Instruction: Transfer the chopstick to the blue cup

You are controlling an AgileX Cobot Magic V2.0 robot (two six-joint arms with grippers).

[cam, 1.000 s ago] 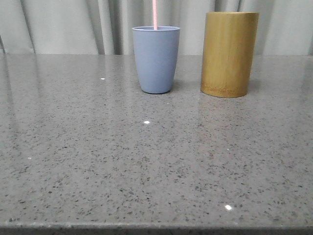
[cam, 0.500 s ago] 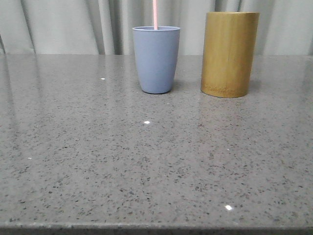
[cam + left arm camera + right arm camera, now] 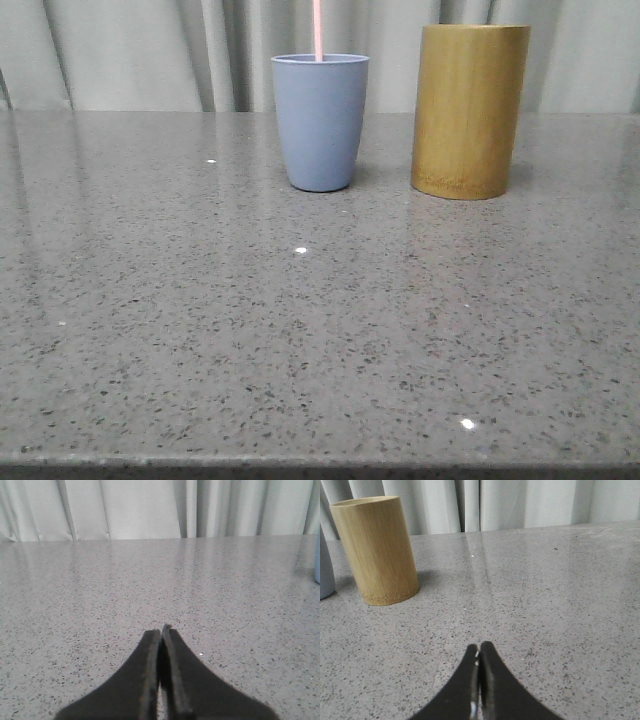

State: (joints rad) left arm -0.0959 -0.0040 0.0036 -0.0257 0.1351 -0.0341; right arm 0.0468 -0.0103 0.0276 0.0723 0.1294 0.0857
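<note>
Both hands closed; chopstick [image 3: 317,30] upright inside blue cup [image 3: 320,121].

The blue cup [image 3: 320,121] looks like matt plastic, the holder [image 3: 469,110] like smooth bamboo; the speckled stone table [image 3: 300,330] is polished and glossy, the curtain [image 3: 130,55] soft cloth

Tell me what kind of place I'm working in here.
Probably a staged test bench, not a real kitchen: a speckled grey stone-look countertop, pale curtains as backdrop, and just a blue cup holding a chopstick beside a bamboo holder.
</note>
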